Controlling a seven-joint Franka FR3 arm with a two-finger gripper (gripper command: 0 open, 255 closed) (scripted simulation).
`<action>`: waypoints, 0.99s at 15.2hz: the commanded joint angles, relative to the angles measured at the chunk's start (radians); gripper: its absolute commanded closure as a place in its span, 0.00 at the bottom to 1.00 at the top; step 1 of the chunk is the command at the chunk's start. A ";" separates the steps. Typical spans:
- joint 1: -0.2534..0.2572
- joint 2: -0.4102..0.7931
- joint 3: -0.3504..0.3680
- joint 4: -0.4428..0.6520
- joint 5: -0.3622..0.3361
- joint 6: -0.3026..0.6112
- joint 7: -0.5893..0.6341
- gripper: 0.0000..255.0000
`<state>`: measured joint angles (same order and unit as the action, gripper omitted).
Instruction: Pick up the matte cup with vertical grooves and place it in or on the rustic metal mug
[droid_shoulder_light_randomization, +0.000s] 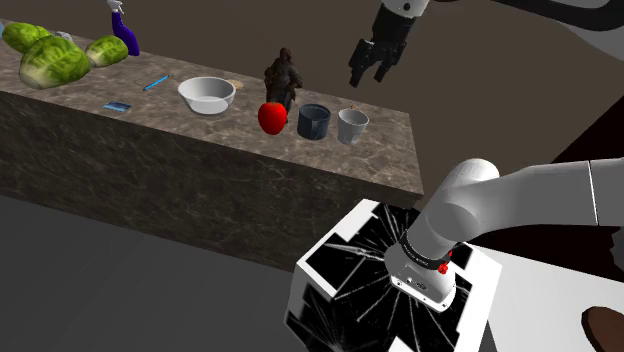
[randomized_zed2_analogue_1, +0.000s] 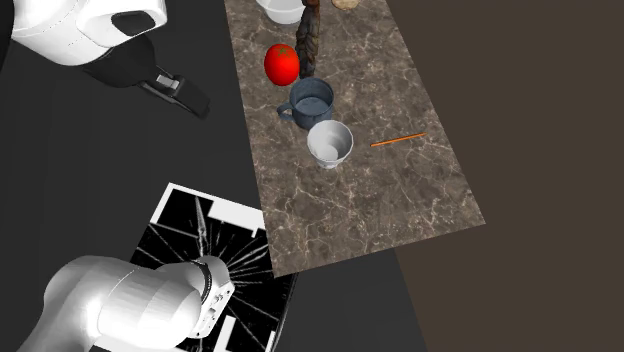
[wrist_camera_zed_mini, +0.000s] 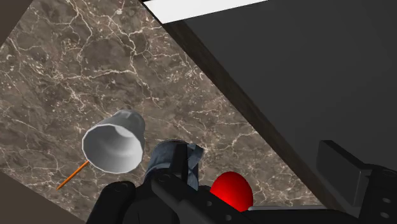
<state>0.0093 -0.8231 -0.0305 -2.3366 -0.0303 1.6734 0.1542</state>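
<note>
A pale grey ribbed cup (droid_shoulder_light_randomization: 352, 125) (randomized_zed2_analogue_1: 330, 142) (wrist_camera_zed_mini: 114, 141) stands upright on the marble counter (droid_shoulder_light_randomization: 200, 140), near its end. Touching or almost touching it is a dark blue-grey metal mug (droid_shoulder_light_randomization: 314, 120) (randomized_zed2_analogue_1: 310, 100) (wrist_camera_zed_mini: 173, 159) with a handle. My black gripper (droid_shoulder_light_randomization: 370, 76) (randomized_zed2_analogue_1: 185, 95) hangs open in the air, well above the cup and mug and apart from both. Nothing is between its fingers (wrist_camera_zed_mini: 347, 175), which stand wide apart in the wrist view.
A red round fruit (droid_shoulder_light_randomization: 272, 117) (randomized_zed2_analogue_1: 282, 63) and a dark figurine (droid_shoulder_light_randomization: 282, 78) stand just beyond the mug. An orange pencil (randomized_zed2_analogue_1: 398, 140) lies by the cup. Farther along are a white bowl (droid_shoulder_light_randomization: 207, 95), a blue pen (droid_shoulder_light_randomization: 155, 83) and lettuces (droid_shoulder_light_randomization: 55, 62).
</note>
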 joint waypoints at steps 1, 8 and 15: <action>0.000 0.000 0.000 0.000 0.000 0.000 0.000 0.00; -0.032 0.170 -0.057 -0.044 -0.073 0.158 -0.063 0.00; -0.064 0.382 -0.113 -0.035 -0.140 0.310 -0.114 0.00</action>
<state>-0.0521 -0.4874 -0.1372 -2.3846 -0.1622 1.9565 0.0450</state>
